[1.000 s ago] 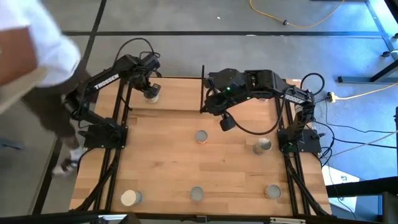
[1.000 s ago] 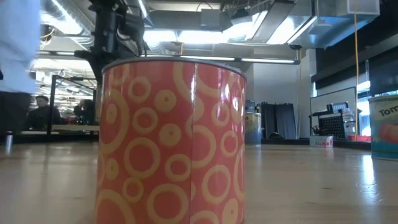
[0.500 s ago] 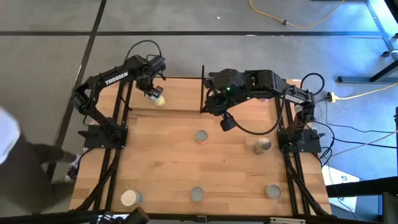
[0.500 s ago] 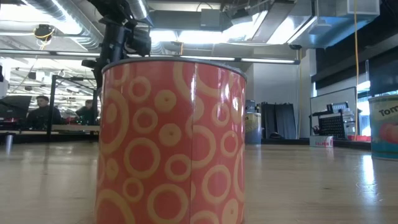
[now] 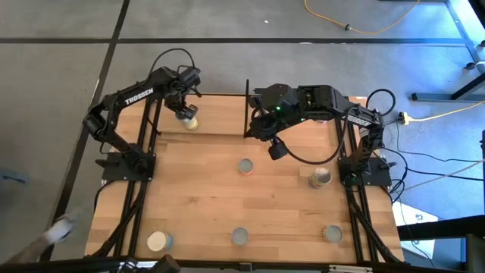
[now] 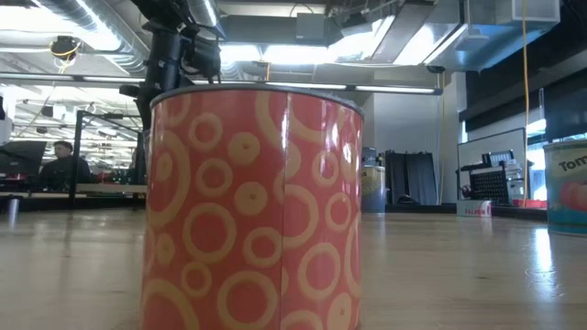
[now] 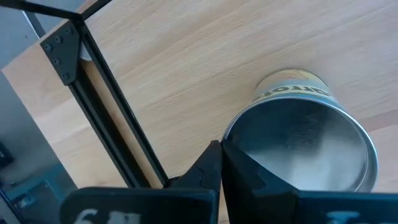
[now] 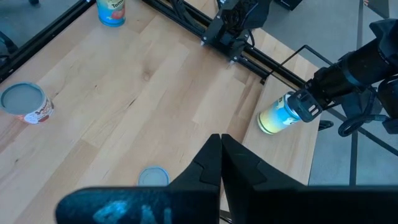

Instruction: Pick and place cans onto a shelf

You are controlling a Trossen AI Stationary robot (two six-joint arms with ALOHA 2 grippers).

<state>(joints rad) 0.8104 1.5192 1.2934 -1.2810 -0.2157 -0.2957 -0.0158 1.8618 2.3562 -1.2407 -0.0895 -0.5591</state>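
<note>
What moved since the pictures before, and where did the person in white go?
The left gripper slid a little toward the middle of the shelf, and the tan can at its tip stayed upright. The person walked off; only a bit shows by the table's near left corner. The right gripper and the other cans stayed put.

"TROSSEN" runs in white along the left arm (image 5: pixel 136 95); "Tom" shows on the blue can (image 6: pixel 567 186) at three o'clock.
</note>
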